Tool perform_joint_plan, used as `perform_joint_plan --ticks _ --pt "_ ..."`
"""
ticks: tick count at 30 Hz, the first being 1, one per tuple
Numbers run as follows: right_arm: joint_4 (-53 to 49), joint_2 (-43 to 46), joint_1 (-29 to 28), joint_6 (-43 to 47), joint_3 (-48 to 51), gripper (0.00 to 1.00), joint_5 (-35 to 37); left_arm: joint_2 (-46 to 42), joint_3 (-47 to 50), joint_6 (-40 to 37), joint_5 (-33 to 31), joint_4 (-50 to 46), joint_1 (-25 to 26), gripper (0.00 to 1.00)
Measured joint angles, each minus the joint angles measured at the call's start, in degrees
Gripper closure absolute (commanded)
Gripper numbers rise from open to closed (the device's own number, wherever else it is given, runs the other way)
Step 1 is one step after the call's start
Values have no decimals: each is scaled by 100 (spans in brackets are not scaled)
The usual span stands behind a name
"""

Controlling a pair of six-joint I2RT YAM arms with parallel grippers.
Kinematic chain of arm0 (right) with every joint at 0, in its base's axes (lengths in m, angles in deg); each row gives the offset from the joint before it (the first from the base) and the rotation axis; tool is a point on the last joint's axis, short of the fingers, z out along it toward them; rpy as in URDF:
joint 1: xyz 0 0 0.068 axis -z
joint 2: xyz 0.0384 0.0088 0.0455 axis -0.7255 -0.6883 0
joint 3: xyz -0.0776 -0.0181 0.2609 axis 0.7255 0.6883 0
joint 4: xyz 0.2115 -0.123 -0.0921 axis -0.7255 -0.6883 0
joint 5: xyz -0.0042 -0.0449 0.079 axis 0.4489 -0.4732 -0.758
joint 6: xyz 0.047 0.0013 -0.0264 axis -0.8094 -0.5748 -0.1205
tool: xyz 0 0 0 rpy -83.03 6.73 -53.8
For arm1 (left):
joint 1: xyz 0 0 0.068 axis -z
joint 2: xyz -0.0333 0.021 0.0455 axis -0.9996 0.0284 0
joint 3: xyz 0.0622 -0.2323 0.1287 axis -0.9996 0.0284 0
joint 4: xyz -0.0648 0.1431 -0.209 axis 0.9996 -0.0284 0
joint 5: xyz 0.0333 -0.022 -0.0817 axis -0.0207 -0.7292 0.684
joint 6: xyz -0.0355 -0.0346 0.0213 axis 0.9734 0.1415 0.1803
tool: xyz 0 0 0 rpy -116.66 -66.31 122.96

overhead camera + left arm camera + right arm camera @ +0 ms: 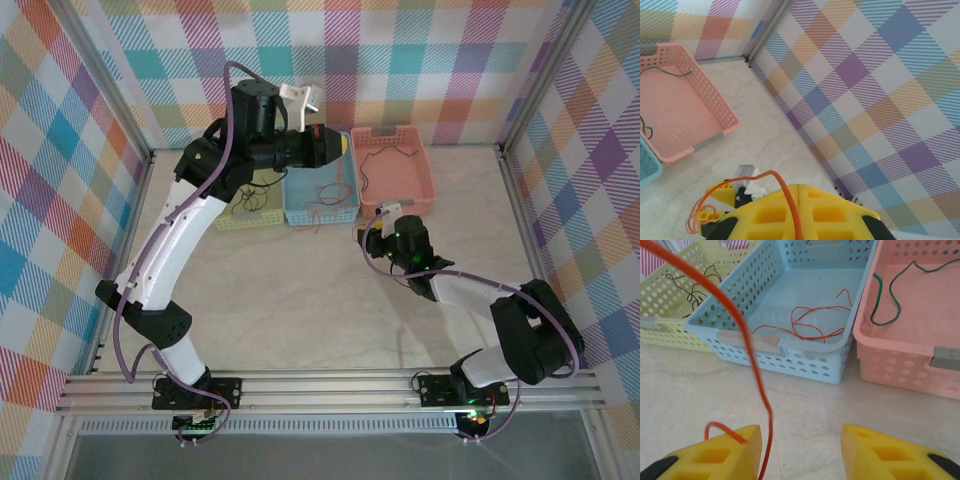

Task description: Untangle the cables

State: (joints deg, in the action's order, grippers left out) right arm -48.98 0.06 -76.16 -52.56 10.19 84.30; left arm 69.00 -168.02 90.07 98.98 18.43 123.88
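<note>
1. Left tool (798,191): clenched on orange cable (782,184), lower centre of left wrist view.
2. Right tool (801,440): released; orange strand (751,357) runs from upper left past the lower-left finger (735,452).
3. Red cables (810,325) in blue bin (805,365), green cable (897,307) in pink bin (900,365), black cable (695,295) in yellow bin (670,335).

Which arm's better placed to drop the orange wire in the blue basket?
Left. The left pincer is shut on the orange wire, raised near the blue basket. The right pincer is open, low in front of it, gripping nothing.
</note>
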Motion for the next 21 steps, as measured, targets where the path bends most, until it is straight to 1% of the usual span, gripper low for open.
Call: perform_joint_plan --ticks 4,7,9,15,21 --pt "-42 63 55 -13 66 52 262 0 -107 22 -136 -2 -83 100" --pt "-39 122 120 -68 229 42 264 33 -251 22 -240 0 -184 100" --pt "-48 227 149 -66 343 40 184 149 -448 22 -293 -4 -271 100" --pt "-151 1115 157 -188 590 35 39 914 -1095 24 -520 17 -619 100" --pt "122 1805 157 -310 1246 30 -208 2146 -2087 50 -647 -9 -962 100"
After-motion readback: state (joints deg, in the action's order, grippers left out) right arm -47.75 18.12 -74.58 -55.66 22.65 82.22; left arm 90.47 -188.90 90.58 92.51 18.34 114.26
